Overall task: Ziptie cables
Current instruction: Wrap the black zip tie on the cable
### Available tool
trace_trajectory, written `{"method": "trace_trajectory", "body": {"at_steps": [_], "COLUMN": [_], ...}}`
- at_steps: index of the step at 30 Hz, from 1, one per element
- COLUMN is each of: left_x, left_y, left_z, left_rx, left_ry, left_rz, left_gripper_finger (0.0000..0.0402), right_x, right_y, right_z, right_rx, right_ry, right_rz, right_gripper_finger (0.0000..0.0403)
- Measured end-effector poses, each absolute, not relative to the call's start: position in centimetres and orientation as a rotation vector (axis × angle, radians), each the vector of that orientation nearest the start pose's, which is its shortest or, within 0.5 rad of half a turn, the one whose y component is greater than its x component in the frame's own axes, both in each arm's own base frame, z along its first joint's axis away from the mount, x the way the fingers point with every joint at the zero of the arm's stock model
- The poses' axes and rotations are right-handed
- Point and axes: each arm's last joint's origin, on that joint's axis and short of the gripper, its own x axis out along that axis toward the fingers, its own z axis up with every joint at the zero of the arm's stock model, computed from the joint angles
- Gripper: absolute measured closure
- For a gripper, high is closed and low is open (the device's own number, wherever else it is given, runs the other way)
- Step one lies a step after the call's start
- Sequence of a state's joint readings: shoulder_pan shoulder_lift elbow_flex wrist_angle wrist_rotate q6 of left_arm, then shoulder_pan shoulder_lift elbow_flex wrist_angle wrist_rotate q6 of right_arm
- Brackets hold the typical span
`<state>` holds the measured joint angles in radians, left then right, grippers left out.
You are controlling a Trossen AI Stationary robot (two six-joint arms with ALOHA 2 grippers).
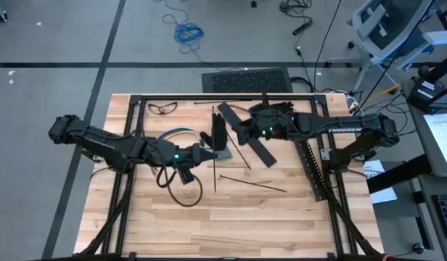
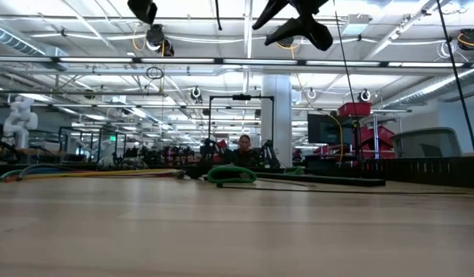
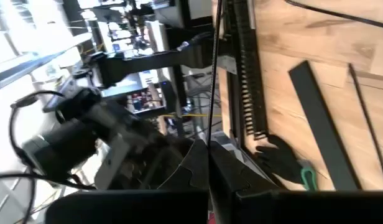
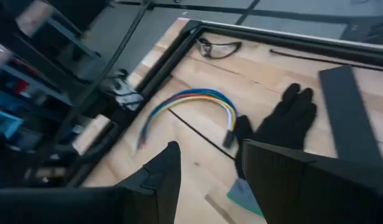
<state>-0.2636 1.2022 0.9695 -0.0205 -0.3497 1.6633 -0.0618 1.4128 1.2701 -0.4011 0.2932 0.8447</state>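
Bare wood fills the low view's foreground. Left gripper pinches 1 thin black zip tie upright, perhaps for threading. Right gripper, jaws apart, hovers over the flat black bar lying beside a black glove.

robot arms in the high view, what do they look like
Two dark, nearly black jointed arms. The left arm and right arm each show a small green light near the wrist. The right one carries white lettering. Each ends in a black two-finger claw: left claw, right claw.
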Motion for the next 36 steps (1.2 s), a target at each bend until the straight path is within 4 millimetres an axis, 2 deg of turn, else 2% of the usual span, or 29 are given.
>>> {"method": "trace_trajectory", "body": {"at_steps": [5, 9, 13, 17, 21, 23, 25, 29, 33, 36], "left_x": [25.8, 25.7, 25.6, 25.6, 25.6, 25.6, 25.6, 25.7, 25.8, 25.9], "left_y": [-6.9, -7.2, -7.3, -7.2, -7.3, -7.3, -7.4, -7.4, -7.0, -6.8], "left_z": [32.9, 32.9, 32.9, 32.9, 32.9, 32.9, 32.9, 32.8, 32.7, 32.7], "left_rx": [1.736, 1.74, 1.743, 1.744, 1.739, 1.704, 1.657, 1.651, 1.654, 1.653], "left_ry": [0.284, 0.289, 0.294, 0.298, 0.285, 0.268, 0.243, 0.228, 0.249, 0.261], "left_rz": [-0.103, -0.103, -0.099, -0.094, -0.108, -0.123, -0.142, -0.165, -0.148, -0.137], "left_gripper_finger": [0.0401, 0.0401, 0.0401, 0.0401, 0.0401, 0.0401, 0.0401, 0.0401, 0.0401, 0.0401], "right_x": [31.5, 32.1, 32.4, 33.0, 34.3, 35.1, 36.0, 37.4, 37.7, 37.8], "right_y": [-4.3, -5.2, -5.2, -4.7, -4.6, -4.8, -5.2, -5.5, -5.3, -5.3], "right_z": [34.7, 33.9, 30.6, 26.2, 24.5, 24.8, 25.9, 26.9, 27.8, 27.5], "right_rx": [0.813, 1.003, 1.22, 1.428, 1.458, 1.425, 1.4, 1.341, 1.328, 1.33], "right_ry": [0.279, 0.036, -0.228, -0.305, -0.331, -0.375, -0.411, -0.373, -0.363, -0.339], "right_rz": [-0.462, -0.413, -0.33, -0.248, -0.218, -0.184, -0.135, -0.104, -0.076, -0.087], "right_gripper_finger": [0.0243, 0.0243, 0.0243, 0.0243, 0.0243, 0.0243, 0.0243, 0.0243, 0.0243, 0.0243]}}
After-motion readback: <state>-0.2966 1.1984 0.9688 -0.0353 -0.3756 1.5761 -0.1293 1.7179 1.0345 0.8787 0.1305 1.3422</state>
